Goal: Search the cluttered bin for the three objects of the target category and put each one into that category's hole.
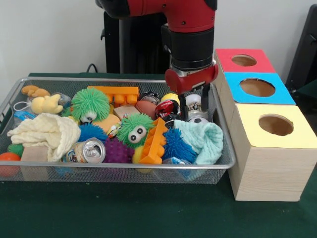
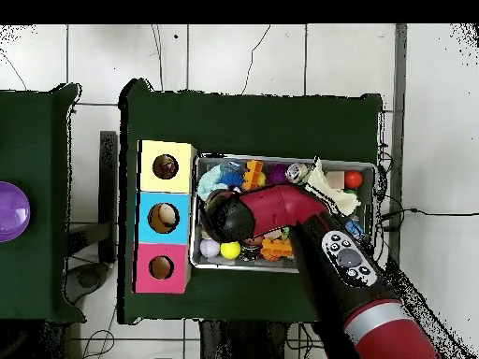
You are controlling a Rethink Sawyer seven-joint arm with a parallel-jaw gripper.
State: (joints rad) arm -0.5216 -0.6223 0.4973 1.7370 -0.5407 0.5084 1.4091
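My gripper reaches down into the right end of the wire mesh bin. Its two black fingers stand apart in front of a small white ball, and it looks open. A small soccer ball lies just below the tips, and a red can to their left. Right of the bin stand three boxes with round holes: red, blue and yellow. In the overhead view the arm's head hides the gripper over the bin.
The bin is crammed: two green fuzzy toys, orange bricks, a silver can, spiky balls, a teal cloth, a cream cloth, a brown football. Overhead, a purple object lies on the left table.
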